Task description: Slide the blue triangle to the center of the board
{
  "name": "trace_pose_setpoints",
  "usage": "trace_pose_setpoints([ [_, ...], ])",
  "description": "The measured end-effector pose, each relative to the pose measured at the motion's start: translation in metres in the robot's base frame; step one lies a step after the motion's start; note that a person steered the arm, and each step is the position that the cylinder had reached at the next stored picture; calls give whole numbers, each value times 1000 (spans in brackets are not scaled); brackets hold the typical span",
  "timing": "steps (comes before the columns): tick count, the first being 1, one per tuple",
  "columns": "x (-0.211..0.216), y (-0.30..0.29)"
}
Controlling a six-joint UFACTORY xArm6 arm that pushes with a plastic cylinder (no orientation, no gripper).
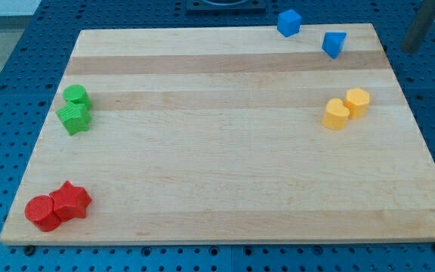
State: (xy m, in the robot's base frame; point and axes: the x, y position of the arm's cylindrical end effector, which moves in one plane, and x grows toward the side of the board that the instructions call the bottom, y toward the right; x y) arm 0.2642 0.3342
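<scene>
The blue triangle [334,44] lies near the top right corner of the wooden board [225,166]. A blue cube [288,23] sits just to its left at the board's top edge. My tip [411,47] is the lower end of a dark rod at the view's top right. It is off the board, to the right of the blue triangle and apart from it.
Two yellow blocks, a heart [336,115] and a hexagon-like one [357,100], touch at the right. A green cylinder [75,95] and a green star-like block [75,118] sit at the left edge. A red cylinder [42,211] and a red star [71,201] lie at the bottom left.
</scene>
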Motion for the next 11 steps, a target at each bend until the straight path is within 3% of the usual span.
trace_pose_setpoints([
  [1, 0, -46],
  [2, -2, -72],
  [3, -26, -62],
  [4, -26, -106],
  [6, 74, -235],
  [8, 27, -200],
  [9, 59, -222],
  [10, 115, -279],
  [11, 127, -312],
])
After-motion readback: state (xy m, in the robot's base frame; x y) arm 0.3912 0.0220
